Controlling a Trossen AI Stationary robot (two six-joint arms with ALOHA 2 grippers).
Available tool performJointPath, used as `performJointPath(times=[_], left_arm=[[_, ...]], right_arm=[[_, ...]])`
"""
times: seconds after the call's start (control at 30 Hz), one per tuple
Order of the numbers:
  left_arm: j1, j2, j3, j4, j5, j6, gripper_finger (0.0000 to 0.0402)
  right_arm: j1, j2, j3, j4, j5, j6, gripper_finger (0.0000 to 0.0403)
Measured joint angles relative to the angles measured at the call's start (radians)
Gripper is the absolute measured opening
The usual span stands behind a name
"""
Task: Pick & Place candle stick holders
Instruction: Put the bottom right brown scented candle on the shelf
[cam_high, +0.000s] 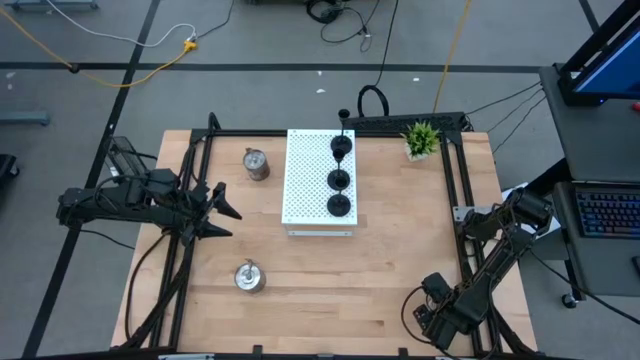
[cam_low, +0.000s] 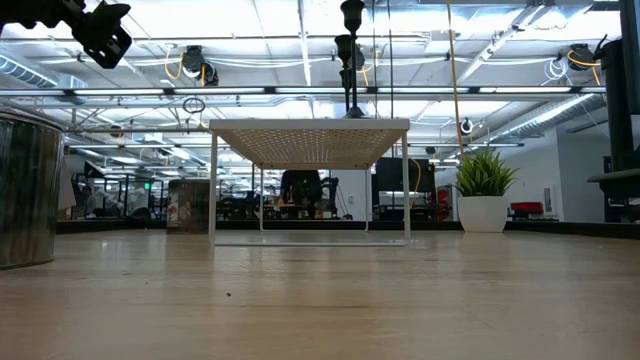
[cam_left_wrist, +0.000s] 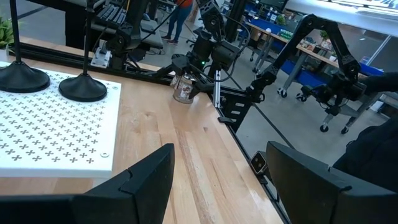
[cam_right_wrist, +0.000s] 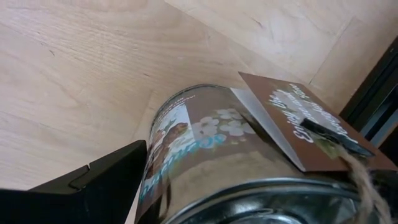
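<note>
Three black candle stick holders (cam_high: 340, 180) stand in a row on the white perforated board (cam_high: 305, 180). One silver holder (cam_high: 256, 163) stands on the table at the far left and another (cam_high: 248, 277) at the near left. A third silver holder (cam_right_wrist: 236, 162), with a printed label and a brown tag, stands near the table's near right corner. My right gripper (cam_high: 437, 305) points down over it, open, with the holder between its fingers. My left gripper (cam_left_wrist: 224, 186) hovers open above the table's left side with nothing between its fingers. My right gripper comes from above with its fingers either side of the silver holder's round wall (cam_right_wrist: 165, 155). One finger (cam_right_wrist: 93, 180) lies close beside that wall. I cannot tell whether it touches. The holder stands on the table (cam_left_wrist: 183, 93).
A small green potted plant (cam_high: 421, 138) stands at the far right corner. A black frame rail (cam_high: 465, 200) runs along the table's right edge, close to the right gripper. Bare wood (cam_high: 340, 290) lies between the board and the near edge.
</note>
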Motion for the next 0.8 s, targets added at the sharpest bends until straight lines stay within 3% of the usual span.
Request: performJointPath(times=[0.5, 0.8], left_arm=[[0.000, 0.000, 0.000, 0.000, 0.000, 0.000, 0.0258], [0.000, 0.000, 0.000, 0.000, 0.000, -0.002, 0.0257]], right_arm=[[0.000, 0.000, -0.002, 0.018, -0.001, -0.027, 0.0394], [-0.006, -0.005, -0.072, 0.148, -0.006, -0.023, 0.0393]])
